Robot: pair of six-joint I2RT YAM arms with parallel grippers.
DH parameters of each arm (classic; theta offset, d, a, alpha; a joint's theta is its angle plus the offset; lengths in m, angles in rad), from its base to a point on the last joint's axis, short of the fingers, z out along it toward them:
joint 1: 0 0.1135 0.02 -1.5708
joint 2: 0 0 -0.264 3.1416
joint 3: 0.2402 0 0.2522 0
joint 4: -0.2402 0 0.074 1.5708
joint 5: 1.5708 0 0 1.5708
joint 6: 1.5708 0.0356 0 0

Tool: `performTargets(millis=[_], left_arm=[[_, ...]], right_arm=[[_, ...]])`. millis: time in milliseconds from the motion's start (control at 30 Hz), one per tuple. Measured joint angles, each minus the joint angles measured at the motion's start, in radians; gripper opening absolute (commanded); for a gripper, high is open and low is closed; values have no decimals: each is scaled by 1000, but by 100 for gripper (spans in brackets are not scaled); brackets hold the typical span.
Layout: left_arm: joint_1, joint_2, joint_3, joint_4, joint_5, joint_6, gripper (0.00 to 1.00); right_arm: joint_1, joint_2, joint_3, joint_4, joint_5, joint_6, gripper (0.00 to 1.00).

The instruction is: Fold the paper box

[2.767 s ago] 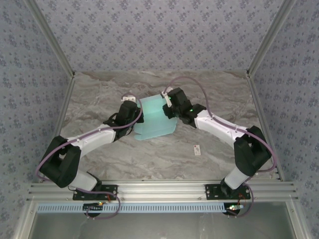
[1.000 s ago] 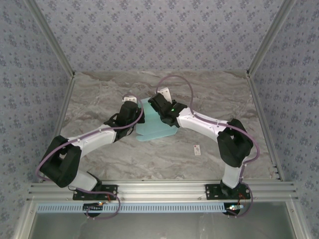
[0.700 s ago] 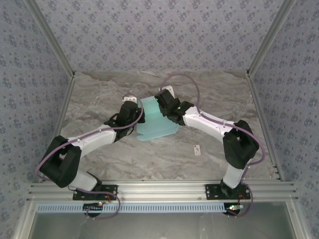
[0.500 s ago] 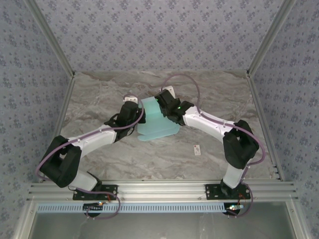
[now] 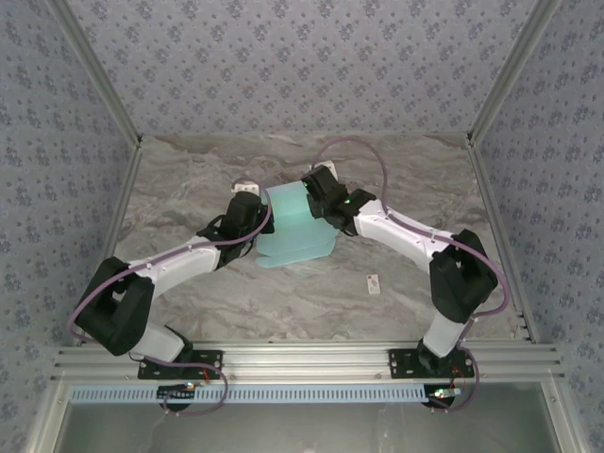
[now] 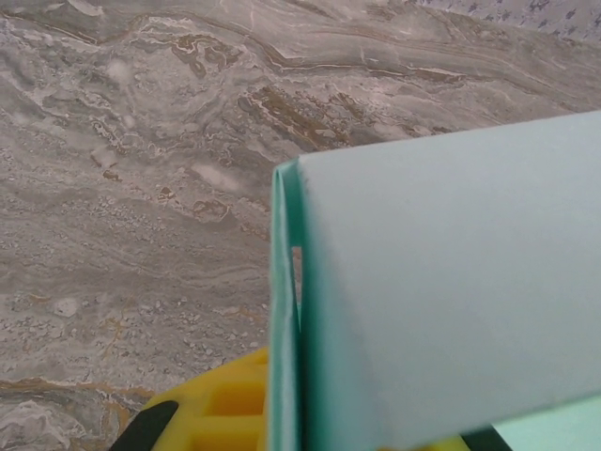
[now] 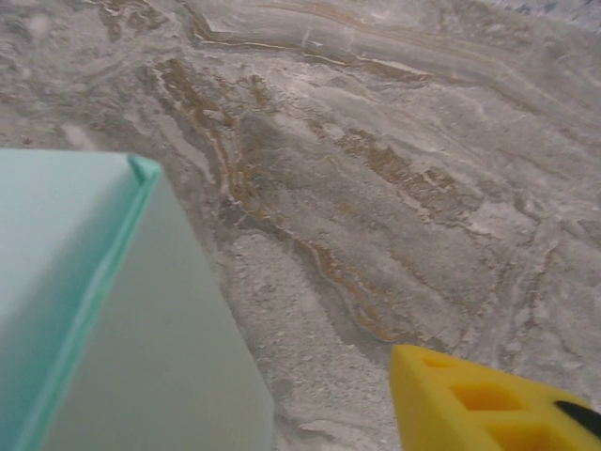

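Observation:
The paper box (image 5: 294,229) is pale turquoise card, partly folded, at the middle of the marble table. My left gripper (image 5: 255,208) is at its left edge. In the left wrist view a double edge of the paper box (image 6: 451,282) runs down between my yellow fingers (image 6: 211,404), so the left gripper (image 6: 300,418) is shut on it. My right gripper (image 5: 321,192) is at the box's far right corner. In the right wrist view one yellow finger (image 7: 488,404) stands apart from the paper box (image 7: 103,319), bare table between them; the other finger is hidden.
A tiny white tag (image 5: 374,284) lies on the table to the right of the box, nearer the front. Patterned walls (image 5: 302,66) close in the table at the back and both sides. The arms' rail (image 5: 302,360) runs along the near edge.
My right gripper has slid right, off the top of the box to its far right corner, and its jaws have opened. The left arm has kept still with its hold on the box.

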Motion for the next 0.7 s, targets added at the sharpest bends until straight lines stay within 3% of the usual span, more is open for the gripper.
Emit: performTargets(millis=[233,500,700], left_arm=[[-2,0,0,-5,9,11,0],[-6,1,0,-20,12,23,0],[2,20,1,-43,29,42,0]], right_arm=[[-24,-67,-20,37,-196,-2,74],[-52,-149,-63,68,-383,-14,76],[-69,-197,-80,65,-455,-49,77]])
